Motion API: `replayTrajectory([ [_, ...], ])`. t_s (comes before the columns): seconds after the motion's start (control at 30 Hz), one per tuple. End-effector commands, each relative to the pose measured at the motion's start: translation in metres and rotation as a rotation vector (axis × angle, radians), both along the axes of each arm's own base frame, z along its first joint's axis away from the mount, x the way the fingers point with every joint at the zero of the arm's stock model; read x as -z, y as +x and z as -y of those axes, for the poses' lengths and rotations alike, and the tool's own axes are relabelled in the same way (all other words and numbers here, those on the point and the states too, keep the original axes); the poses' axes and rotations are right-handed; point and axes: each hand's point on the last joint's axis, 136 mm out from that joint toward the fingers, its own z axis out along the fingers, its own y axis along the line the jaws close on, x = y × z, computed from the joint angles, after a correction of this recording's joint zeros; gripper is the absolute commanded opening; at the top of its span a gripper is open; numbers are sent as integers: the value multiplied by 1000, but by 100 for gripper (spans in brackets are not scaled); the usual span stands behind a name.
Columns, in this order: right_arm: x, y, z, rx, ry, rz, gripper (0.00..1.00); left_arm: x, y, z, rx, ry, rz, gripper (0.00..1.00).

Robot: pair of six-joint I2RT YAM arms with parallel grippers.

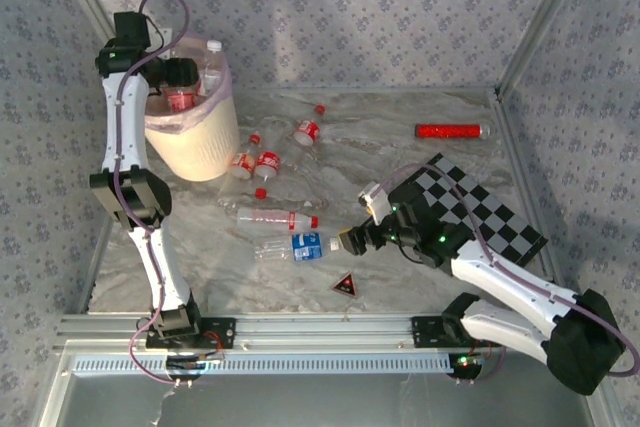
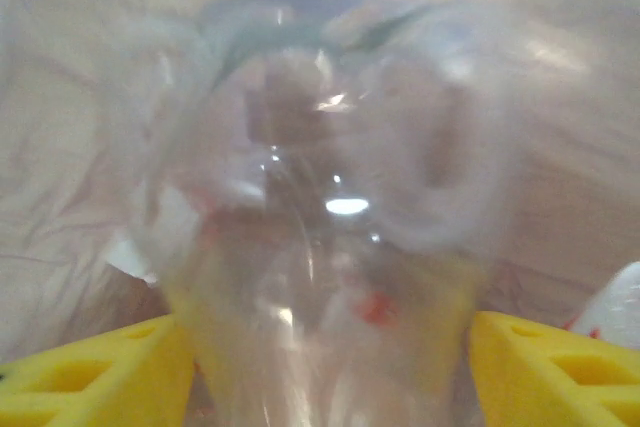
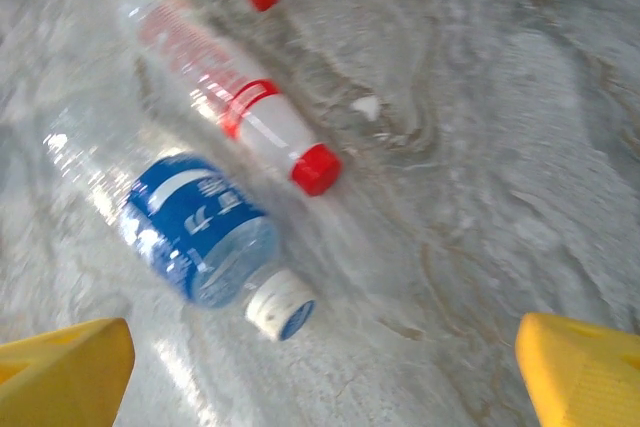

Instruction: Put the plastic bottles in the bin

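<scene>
Left gripper (image 2: pixel 330 347) was letting go of a clear bottle (image 2: pixel 330 197) over the bin (image 1: pixel 200 152), which looked part full. Risk: on release it could glance off bottles inside and tip out. Right gripper (image 3: pixel 320 362), spread, hung by the blue-label bottle (image 3: pixel 195 232).

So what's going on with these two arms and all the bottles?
The left gripper holds a clear bottle over the bin, probably to drop it in. The right gripper, open, hovers by a blue-label bottle on the table. Several red-label bottles lie nearby, not yet picked up.
</scene>
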Motion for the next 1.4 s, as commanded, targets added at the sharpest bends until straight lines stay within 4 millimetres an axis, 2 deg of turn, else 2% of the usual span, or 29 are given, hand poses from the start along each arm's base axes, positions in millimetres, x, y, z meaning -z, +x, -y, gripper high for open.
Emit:
replayTrajectory([
  [0.0, -17, -18, -18, -234, -44, 106, 100, -33, -13, 3, 0, 26, 47, 79],
  [0.13, -23, -31, -29, -382, -65, 172, 99, -52, -23, 0, -9, 45, 80, 90],
  [0.2, -22, -34, -34, -436, -88, 180, 93, -62, -28, 0, -13, 50, 96, 93],
  [0.37, -3, -42, -47, -573, -223, 164, 91, -91, -44, -3, -30, 73, 149, 95],
  [0.47, 12, -40, -56, -638, -282, 171, 96, -109, -57, -5, -46, 92, 180, 95],
  [0.6, 30, -36, -73, -708, -356, 184, 97, -129, -80, -3, -53, 87, 208, 96],
  [0.7, 45, -33, -85, -755, -418, 189, 96, -143, -104, 3, -56, 50, 218, 97],
  [0.8, 57, -20, -91, -738, -482, 203, 89, -152, -129, 18, -34, -37, 240, 97],
  [0.9, 65, -16, -97, -738, -485, 211, 81, -143, -149, 42, 35, -169, 284, 96],
  [1.13, 95, -13, -98, -749, -553, 186, 84, -78, -197, 75, 74, -417, 221, 94],
  [1.3, 103, -5, -104, -718, -555, 192, 86, -42, -224, 95, 102, -525, 140, 93],
  [1.37, 103, -6, -107, -715, -542, 186, 84, -37, -230, 97, 103, -540, 148, 93],
])
